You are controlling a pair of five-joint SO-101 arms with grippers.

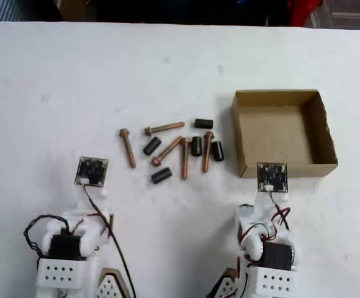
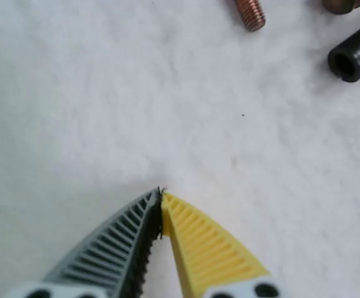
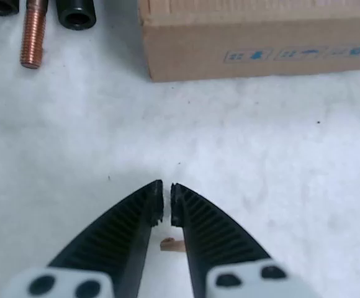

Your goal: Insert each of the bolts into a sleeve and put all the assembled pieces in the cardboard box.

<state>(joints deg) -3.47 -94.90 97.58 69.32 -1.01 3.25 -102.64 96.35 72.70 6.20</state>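
closest to my lens, the left gripper [image 2: 161,195] hangs over the white table [image 2: 74,93] with its grey and yellow jaws pressed together at the tips, gripping nothing. my right gripper [image 3: 166,188] is all but closed too, only a hairline gap at the tips, holding nothing, near the cardboard box [image 1: 282,130] and facing its outer wall. from the high view i count five copper bolts [image 1: 184,158] and five black sleeves [image 1: 161,175] lying loose in a scatter mid-table, just beside the box, ahead of both arms. every bolt lies outside a sleeve.
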